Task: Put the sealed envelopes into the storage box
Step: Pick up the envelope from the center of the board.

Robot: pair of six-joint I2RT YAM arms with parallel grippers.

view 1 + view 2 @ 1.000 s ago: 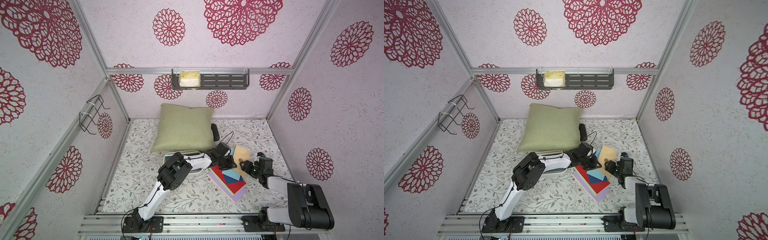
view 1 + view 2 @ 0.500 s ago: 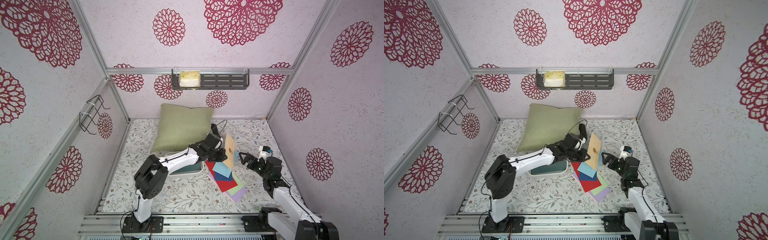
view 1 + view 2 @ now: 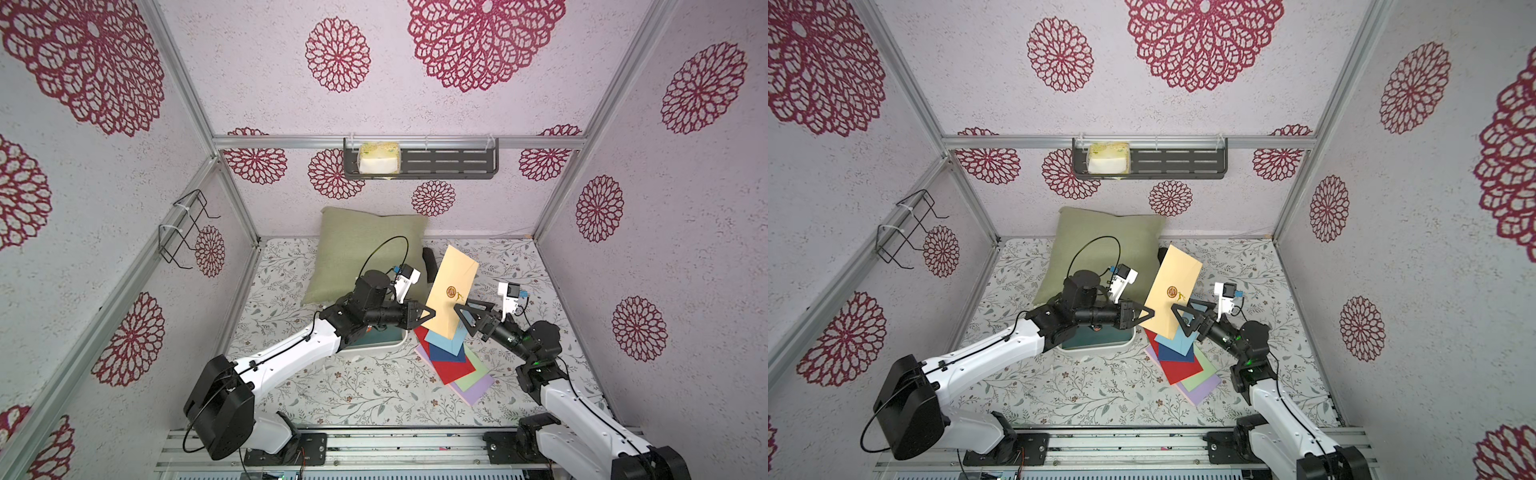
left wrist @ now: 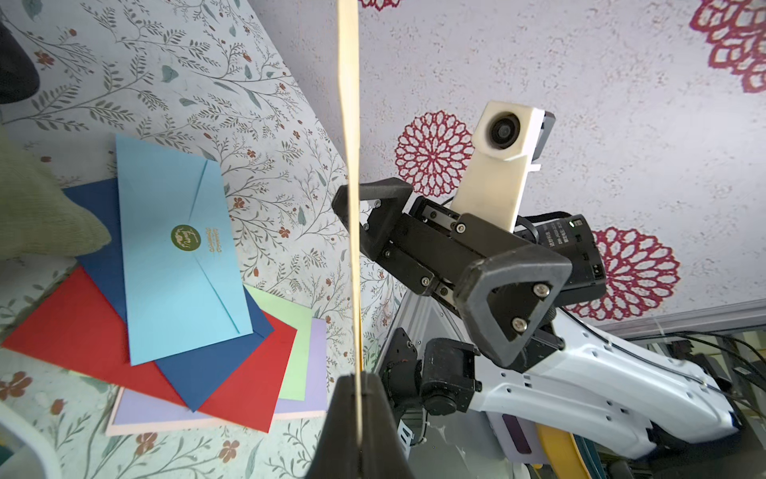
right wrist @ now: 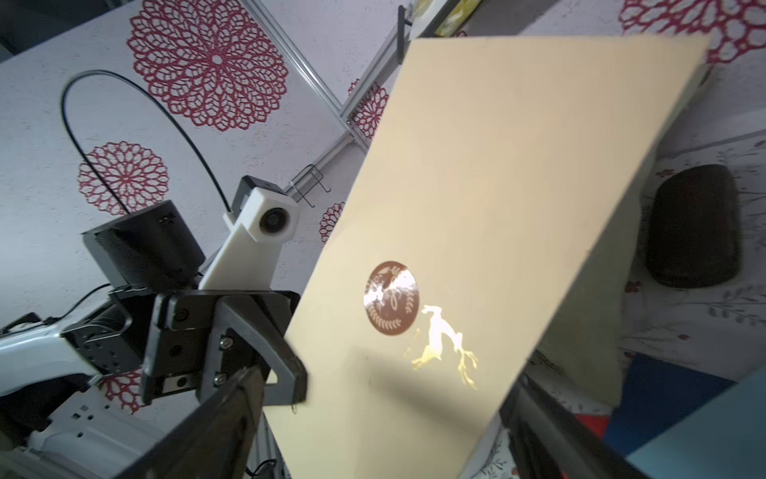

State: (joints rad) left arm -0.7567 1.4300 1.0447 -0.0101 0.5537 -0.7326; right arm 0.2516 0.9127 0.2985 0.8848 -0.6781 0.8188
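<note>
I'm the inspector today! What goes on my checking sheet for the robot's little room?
Surface: floral tabletop, no spills seen.
Job's things: cream envelope lifted on edge; light blue envelope tops a fanned stack of navy, red, green, lilac; storage box mostly hidden under left arm, something teal inside.
Clutter: green cushion; dark oval object beside it.
Pincers: left pincer shut on cream envelope's lower corner; right pincer open, close by it.
Cables: black cable loops above left wrist, clear of envelopes.
Surroundings: dark wall shelf holding a yellow-white pack; wire rack on side wall.
</note>
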